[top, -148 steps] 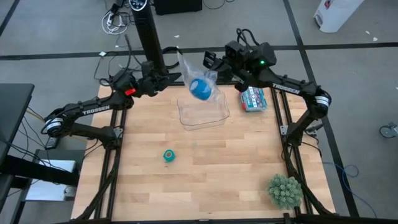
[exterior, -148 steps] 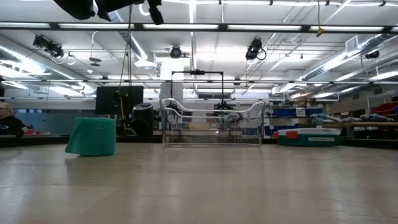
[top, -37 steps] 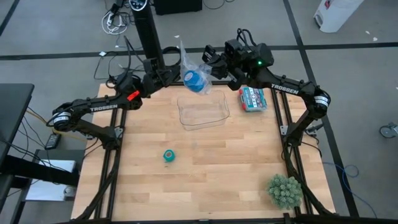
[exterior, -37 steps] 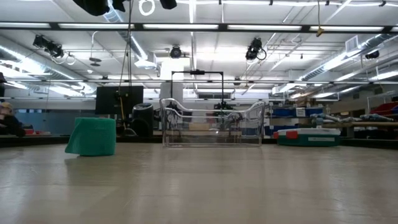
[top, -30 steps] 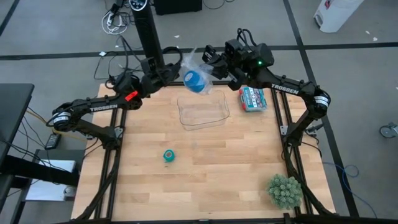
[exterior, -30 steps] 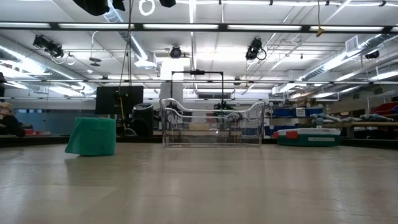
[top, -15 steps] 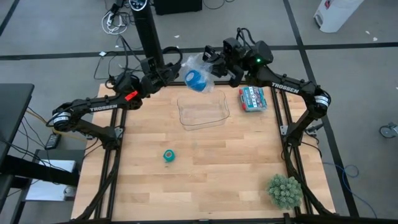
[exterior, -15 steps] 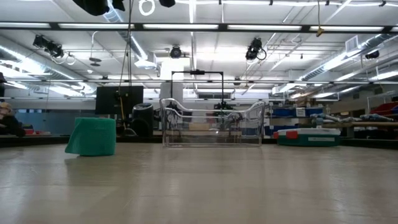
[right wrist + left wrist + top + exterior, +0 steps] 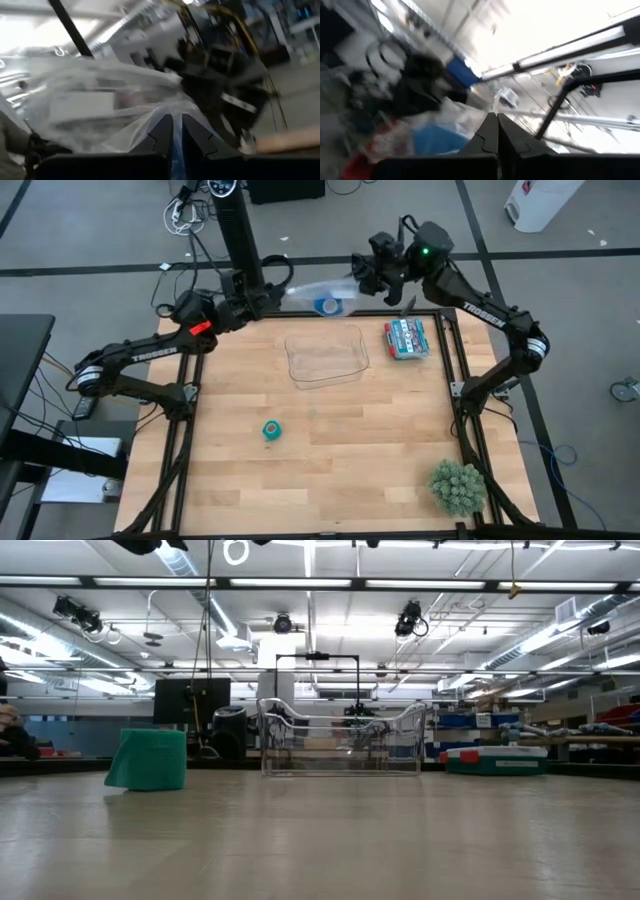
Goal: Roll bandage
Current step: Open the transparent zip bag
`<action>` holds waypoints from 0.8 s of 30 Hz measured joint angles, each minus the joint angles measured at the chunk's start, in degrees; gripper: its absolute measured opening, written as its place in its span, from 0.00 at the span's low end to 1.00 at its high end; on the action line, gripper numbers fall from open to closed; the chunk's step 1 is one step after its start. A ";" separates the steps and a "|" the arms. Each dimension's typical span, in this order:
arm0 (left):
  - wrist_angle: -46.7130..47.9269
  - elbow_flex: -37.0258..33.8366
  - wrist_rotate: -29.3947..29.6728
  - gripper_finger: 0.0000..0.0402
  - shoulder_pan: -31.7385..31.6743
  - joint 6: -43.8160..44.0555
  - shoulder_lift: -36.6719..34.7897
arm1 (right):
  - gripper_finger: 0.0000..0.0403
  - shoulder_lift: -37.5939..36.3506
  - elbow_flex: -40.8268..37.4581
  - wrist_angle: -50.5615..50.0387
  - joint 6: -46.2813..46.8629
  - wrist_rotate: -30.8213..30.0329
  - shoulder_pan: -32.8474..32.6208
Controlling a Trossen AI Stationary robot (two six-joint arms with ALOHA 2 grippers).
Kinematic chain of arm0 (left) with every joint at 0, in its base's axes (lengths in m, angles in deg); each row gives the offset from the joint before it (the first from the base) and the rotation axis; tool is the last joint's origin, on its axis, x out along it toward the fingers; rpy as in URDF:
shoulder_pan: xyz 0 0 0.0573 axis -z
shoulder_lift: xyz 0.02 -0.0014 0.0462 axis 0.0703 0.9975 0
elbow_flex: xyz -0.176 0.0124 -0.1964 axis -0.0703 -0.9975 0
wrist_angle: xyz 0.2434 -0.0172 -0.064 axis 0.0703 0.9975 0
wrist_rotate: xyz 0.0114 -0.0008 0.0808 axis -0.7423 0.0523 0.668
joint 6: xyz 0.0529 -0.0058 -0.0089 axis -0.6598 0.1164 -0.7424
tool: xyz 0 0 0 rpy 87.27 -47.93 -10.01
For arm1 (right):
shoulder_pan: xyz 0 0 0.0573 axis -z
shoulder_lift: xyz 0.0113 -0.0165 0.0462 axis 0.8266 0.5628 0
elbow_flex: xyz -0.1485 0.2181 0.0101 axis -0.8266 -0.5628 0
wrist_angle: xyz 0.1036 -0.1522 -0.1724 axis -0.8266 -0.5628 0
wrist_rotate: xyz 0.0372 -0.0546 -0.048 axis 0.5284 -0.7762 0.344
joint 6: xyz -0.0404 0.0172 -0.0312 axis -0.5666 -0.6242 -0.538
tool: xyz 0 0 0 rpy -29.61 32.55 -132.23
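The high camera looked down at a slant on the whole table (image 9: 330, 470) from well above. The low camera sat at tabletop level, facing level across toward twelve o'clock; both caught the clear tray (image 9: 326, 357) (image 9: 340, 738). Each wrist camera looked close along its own fingers into a plastic bag (image 9: 440, 120) (image 9: 115, 95).
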 joint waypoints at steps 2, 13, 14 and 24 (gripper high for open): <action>2.69 -0.02 -2.23 0.00 0.67 1.86 -0.40 | 0.07 -0.63 0.00 -6.12 -2.81 0.93 0.32; 12.76 -0.04 -7.29 0.00 2.87 3.24 -0.61 | 0.08 -2.04 0.00 -23.64 -13.62 -1.42 2.76; 12.81 -0.04 -7.51 0.00 2.87 3.43 -0.83 | 0.09 -2.42 0.00 -23.49 -13.94 -0.83 3.06; 12.81 -0.07 -7.54 0.00 2.65 3.99 -0.95 | 0.37 -4.35 0.00 -23.53 -11.60 1.88 3.15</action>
